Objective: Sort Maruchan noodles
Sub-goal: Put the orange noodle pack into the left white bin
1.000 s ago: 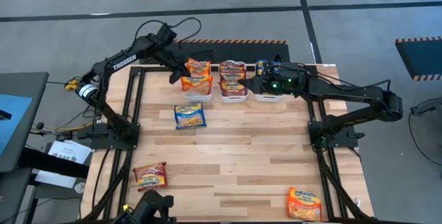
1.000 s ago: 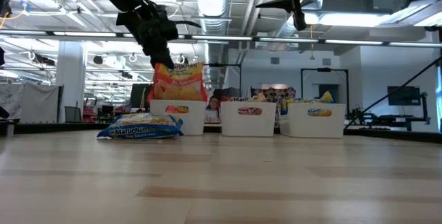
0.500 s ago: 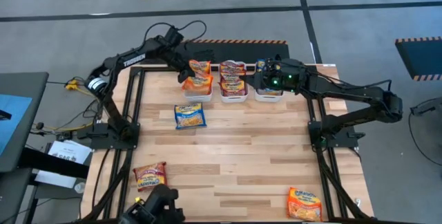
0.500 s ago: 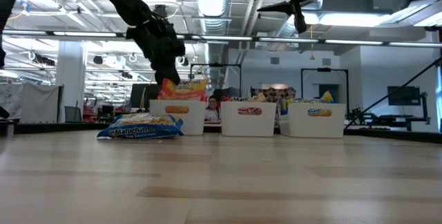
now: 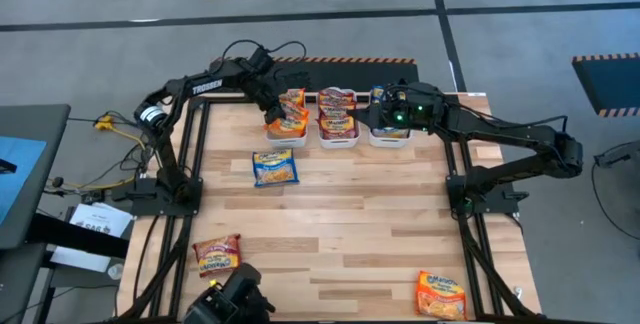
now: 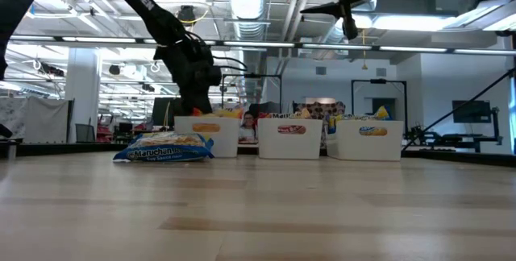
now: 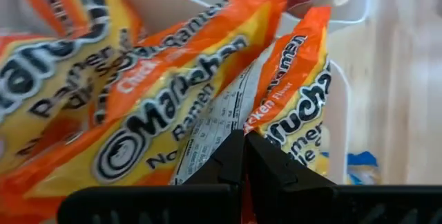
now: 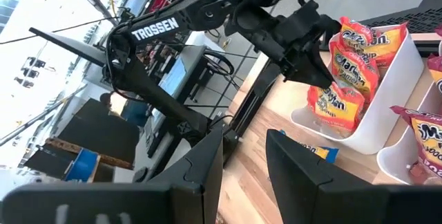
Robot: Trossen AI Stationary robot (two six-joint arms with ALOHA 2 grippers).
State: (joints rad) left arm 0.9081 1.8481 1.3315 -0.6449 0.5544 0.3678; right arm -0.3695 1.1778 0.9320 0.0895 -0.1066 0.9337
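- The orange Maruchan packet sits in the left white bin at the far edge of the tabletop, leaning on other orange packets there
- It looks light, thin and crinkly, with brittle noodles inside; a pinch on the sealed edge seems safest, since the film may slip and squeezing the flat middle could crack the block
- The left hand is down in that bin, its fingers pressed together on the packet's edge
- The right hand hovers above the right bin, fingers partly apart and holding nothing
- A blue packet, a maroon packet and another orange one lie loose on the tabletop, well apart
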